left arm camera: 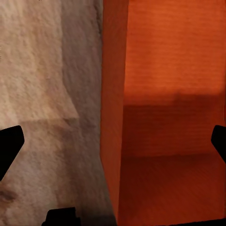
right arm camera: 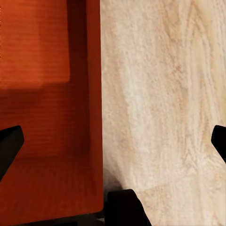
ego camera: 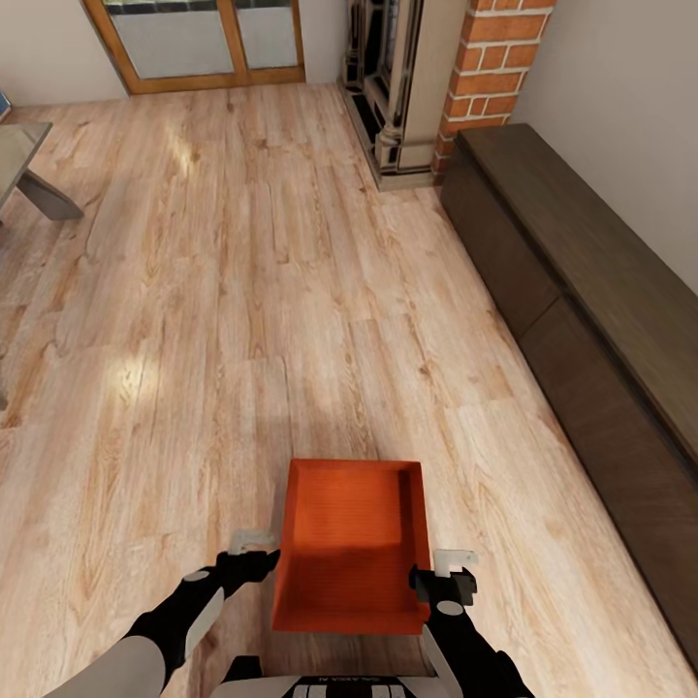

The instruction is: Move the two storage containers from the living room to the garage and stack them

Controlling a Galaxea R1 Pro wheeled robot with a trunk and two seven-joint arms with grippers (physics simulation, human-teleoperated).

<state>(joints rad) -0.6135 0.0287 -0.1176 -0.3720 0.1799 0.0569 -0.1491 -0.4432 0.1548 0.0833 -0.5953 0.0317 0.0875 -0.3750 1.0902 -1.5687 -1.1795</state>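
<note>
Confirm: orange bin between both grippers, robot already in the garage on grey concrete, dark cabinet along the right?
Not the garage. The head view shows a light wood-plank floor and a brick fireplace, so it is the living room. The rest holds: orange bin between the left gripper and right gripper, dark cabinet on the right.

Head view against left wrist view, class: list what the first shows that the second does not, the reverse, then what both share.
Head view only: the brick fireplace, the long dark cabinet, a wood-framed door, the right tool and the orange bin's whole outline, between both tools.

Left wrist view only: a close look at the bin's side wall edge and finely ribbed inside.

Both: the orange bin, the light wood-plank floor and the left tool.
</note>
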